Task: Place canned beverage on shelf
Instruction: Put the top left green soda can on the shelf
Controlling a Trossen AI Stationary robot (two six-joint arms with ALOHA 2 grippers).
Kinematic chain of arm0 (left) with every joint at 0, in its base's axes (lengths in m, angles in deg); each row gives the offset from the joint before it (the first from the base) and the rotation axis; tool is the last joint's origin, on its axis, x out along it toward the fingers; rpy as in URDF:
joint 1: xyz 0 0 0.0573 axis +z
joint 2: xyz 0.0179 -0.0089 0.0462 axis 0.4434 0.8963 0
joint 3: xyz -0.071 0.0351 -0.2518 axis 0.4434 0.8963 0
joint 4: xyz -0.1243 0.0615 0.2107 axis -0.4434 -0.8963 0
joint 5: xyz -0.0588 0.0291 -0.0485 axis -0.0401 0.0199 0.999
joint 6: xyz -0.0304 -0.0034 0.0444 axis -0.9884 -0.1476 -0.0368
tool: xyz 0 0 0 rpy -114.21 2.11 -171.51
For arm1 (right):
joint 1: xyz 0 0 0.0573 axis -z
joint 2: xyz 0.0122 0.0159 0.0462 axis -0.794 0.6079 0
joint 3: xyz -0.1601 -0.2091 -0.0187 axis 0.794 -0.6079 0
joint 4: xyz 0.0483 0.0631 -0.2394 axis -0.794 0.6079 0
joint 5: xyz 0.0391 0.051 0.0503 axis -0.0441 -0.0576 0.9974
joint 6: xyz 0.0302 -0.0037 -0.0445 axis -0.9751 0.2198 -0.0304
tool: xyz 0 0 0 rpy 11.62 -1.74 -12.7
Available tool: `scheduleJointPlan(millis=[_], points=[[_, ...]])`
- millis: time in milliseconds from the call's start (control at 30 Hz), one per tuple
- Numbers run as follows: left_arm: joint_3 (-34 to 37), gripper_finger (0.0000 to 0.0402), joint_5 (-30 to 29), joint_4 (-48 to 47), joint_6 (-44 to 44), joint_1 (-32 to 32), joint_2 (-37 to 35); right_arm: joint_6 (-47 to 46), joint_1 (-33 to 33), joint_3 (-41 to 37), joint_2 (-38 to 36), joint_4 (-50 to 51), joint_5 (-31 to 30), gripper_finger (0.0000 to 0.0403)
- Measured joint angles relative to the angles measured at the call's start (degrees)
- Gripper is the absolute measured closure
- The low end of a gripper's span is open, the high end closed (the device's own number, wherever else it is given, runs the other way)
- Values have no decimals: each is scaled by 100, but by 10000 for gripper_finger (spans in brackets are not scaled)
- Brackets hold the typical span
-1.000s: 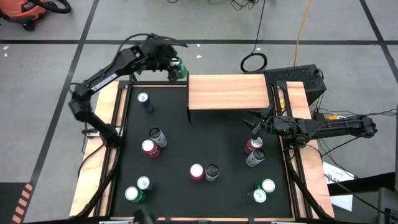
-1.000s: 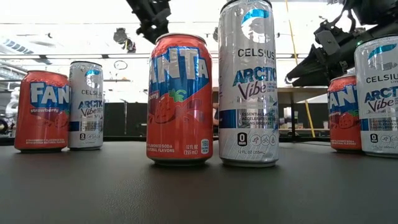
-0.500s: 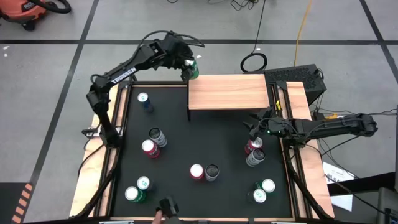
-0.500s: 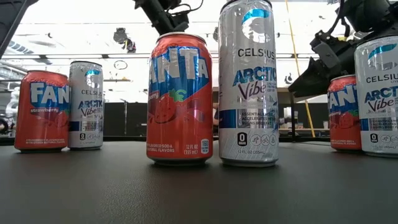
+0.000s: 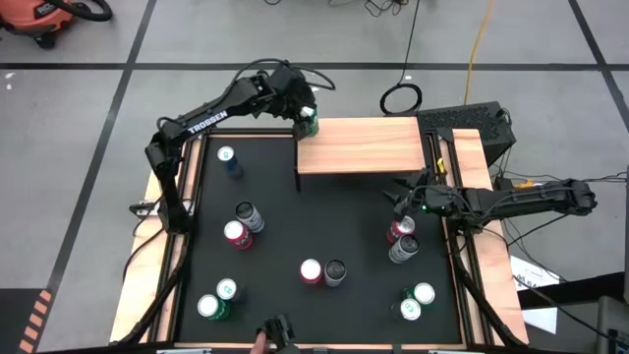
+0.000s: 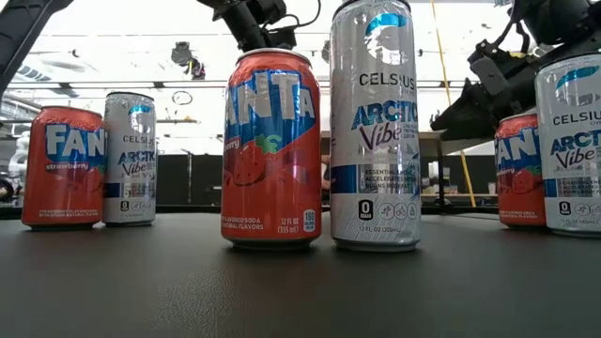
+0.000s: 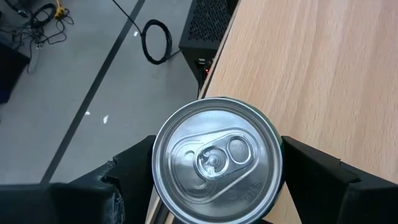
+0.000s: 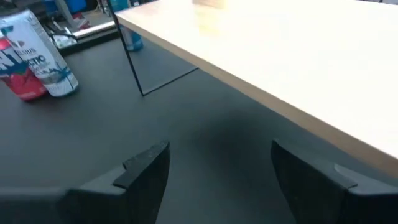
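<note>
Left jaws (image 5: 304,113) grip a green can (image 7: 217,158) over the shelf's (image 5: 360,146) far left corner. Right jaws (image 8: 214,171) hang open near the shelf's front right leg.

My high camera looks straight down on the whole surface (image 5: 197,197) and the shelf (image 5: 359,146). My low camera sits at mat level, facing across close cans. The left wrist camera peers down onto a can top (image 7: 216,158) beside the shelf. The right wrist camera, I think, looks beneath that same shelf.
</note>
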Motion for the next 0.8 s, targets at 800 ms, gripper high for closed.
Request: scheduleJointPlan(millis=[800], points=[[7, 11, -343, 155, -97, 60, -361, 721, -2, 16, -269, -792, -259, 135]])
